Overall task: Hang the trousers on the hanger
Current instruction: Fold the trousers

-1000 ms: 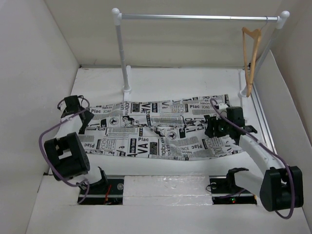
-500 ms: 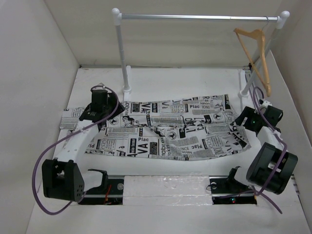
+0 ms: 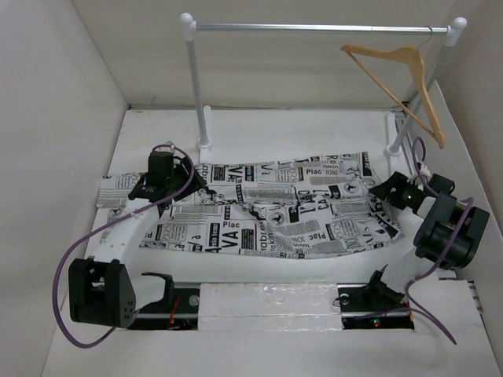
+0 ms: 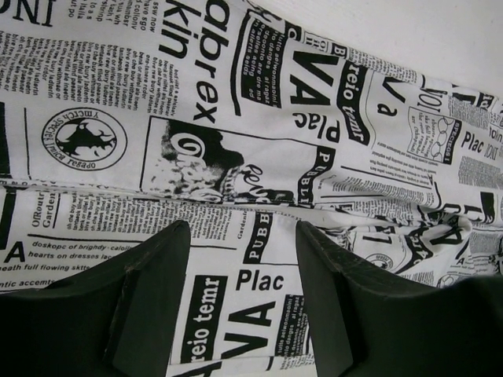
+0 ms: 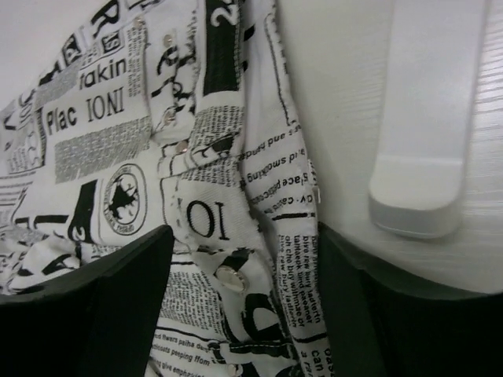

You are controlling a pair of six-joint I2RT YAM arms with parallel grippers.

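Top external view: white newspaper-print fabric trousers point(image 3: 275, 216) lie flat on the white tabletop point(image 3: 299, 133). The tan wooden triangular hanger point(image 3: 405, 75) hangs on the silver rail point(image 3: 314, 28), far right. Both spread, pinching nothing: left fingers point(image 4: 149, 298) over a leg, right fingers point(image 5: 102, 306) at the waistband. Best to pinch both waistband layers. The white post point(image 3: 402, 129) stands close and may block lifting.

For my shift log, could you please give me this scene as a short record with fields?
trousers: spread flat on the table
hanger: hooked on the rail near its right end, tilted, bare
left gripper: open, over the trousers' left part, holding nothing
right gripper: open, at the trousers' right edge, holding nothing
task state: trousers not yet on the hanger
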